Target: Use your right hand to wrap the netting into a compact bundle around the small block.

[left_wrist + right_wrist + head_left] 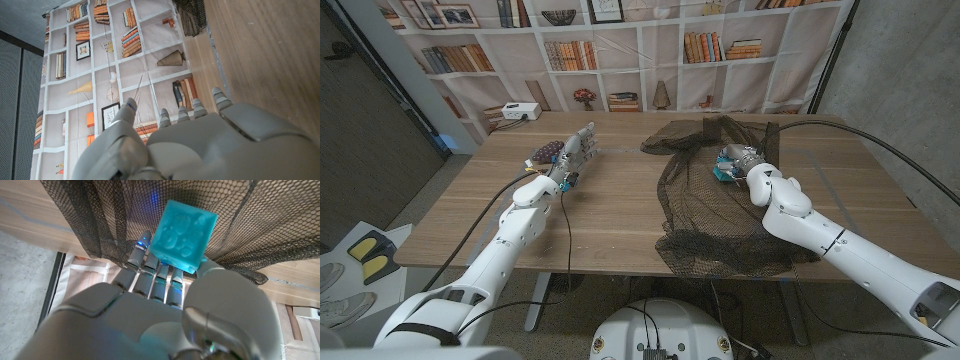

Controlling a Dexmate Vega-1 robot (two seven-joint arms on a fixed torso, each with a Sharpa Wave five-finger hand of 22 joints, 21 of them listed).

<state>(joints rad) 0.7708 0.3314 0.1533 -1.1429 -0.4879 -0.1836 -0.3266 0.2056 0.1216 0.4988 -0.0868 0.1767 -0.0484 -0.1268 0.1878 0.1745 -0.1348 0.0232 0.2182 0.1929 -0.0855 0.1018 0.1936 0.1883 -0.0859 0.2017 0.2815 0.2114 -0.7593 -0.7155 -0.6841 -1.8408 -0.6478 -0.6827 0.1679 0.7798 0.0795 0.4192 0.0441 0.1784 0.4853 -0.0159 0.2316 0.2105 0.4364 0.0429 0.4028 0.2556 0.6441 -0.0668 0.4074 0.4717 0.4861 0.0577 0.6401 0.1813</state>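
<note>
Sitting against your right hand's (165, 310) fingertips (145, 245), the small block (184, 235) is a translucent blue cube that the part-open thumb and fingers do not pinch, so you are not grasping it. In the head view the block (723, 170) shows as a spot of blue at the hand (740, 160), over the far right part of the tabletop (620, 220).

The netting (720, 215) is what matters next. It lies as a dark sheet under and around your hand, and most of its loose length runs from the block toward the near edge, where it hangs over. A smaller bunched part (670, 140) lies just beyond the hand, toward the far edge. In the right wrist view the mesh (90, 215) drapes directly behind the block, touching or nearly touching it.

So the long run of slack lies ahead of your fingers, not behind your wrist; gathering it probably means drawing the near part in.

Your left hand (565, 155) is well apart, fingers loosely extended, holding nothing.
</note>
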